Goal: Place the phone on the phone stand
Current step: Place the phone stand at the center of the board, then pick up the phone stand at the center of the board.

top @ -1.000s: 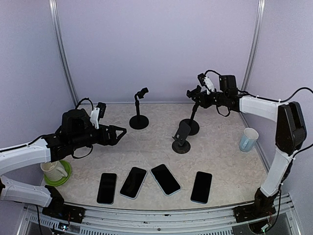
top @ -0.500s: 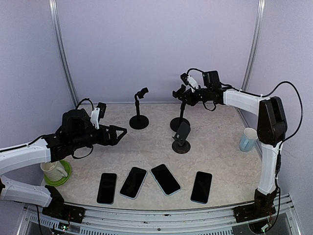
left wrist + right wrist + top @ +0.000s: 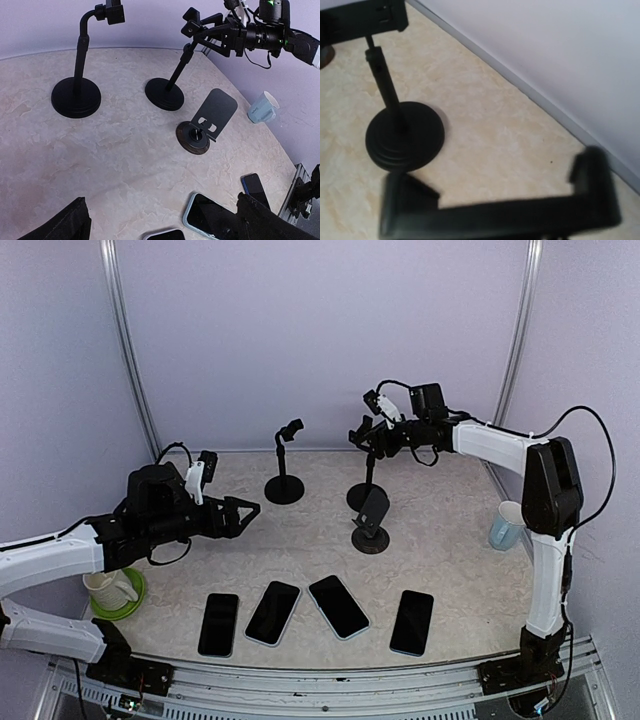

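Several dark phones (image 3: 338,606) lie flat in a row near the front edge, one with a pale blue rim (image 3: 215,218). Three black stands sit mid-table: a pole stand (image 3: 285,487), a second pole stand (image 3: 363,495) and a low plate stand (image 3: 372,523). My right gripper (image 3: 374,431) hovers at the second pole stand's head (image 3: 192,28), fingers apart on either side of it. That stand's clamp (image 3: 500,215) fills the bottom of the right wrist view, blurred. My left gripper (image 3: 244,508) hangs open and empty above the table left of the stands, its fingertips (image 3: 67,225) at the frame's lower corners.
A white-and-blue mug (image 3: 508,524) stands by the right wall. A cream cup on a green saucer (image 3: 112,590) sits at the left, beside my left arm. Lilac walls close the table at the back and sides.
My right gripper has carried the second pole stand leftward toward the middle, and its jaws have since parted. The left arm has not moved.
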You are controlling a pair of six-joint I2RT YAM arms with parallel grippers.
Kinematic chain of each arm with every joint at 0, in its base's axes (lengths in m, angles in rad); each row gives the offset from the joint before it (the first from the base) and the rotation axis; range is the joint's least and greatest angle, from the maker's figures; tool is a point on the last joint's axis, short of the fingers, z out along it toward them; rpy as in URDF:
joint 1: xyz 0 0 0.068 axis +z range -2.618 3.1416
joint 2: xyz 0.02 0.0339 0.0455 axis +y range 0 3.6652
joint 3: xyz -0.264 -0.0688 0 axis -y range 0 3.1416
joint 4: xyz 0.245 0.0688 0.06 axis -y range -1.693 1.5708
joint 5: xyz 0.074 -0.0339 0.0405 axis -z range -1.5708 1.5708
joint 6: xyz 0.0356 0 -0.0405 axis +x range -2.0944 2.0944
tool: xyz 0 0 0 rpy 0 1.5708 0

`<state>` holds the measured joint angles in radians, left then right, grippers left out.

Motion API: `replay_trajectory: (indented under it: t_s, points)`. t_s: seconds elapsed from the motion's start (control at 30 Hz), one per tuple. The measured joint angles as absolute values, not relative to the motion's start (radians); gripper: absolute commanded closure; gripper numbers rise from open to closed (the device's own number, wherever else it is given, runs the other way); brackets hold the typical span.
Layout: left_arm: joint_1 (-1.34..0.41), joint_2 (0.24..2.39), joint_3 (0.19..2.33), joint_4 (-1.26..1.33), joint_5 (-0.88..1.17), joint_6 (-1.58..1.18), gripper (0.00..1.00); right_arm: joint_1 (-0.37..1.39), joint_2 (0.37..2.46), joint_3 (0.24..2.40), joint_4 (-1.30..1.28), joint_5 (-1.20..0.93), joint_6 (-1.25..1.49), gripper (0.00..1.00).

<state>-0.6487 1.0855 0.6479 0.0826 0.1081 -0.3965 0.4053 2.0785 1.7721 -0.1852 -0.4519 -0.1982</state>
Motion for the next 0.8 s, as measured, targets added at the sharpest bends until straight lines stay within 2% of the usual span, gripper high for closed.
replay_trajectory:
  t_s: [0.37,0.53,0.8]
  points:
    - [-0.651,1.079,0.622,0.089,0.108,-0.399,0.01,0.412,2.030,1.774,-0.222,-0.355,-0.184,0.01]
    - [-0.652,1.076,0.613,0.096,0.109,-0.401,0.01,0.412,1.935,1.759,-0.246,-0.246,-0.144,0.00]
    - [-0.653,1.070,0.593,0.108,0.109,-0.405,0.01,0.421,1.726,1.614,-0.252,-0.155,-0.086,0.00]
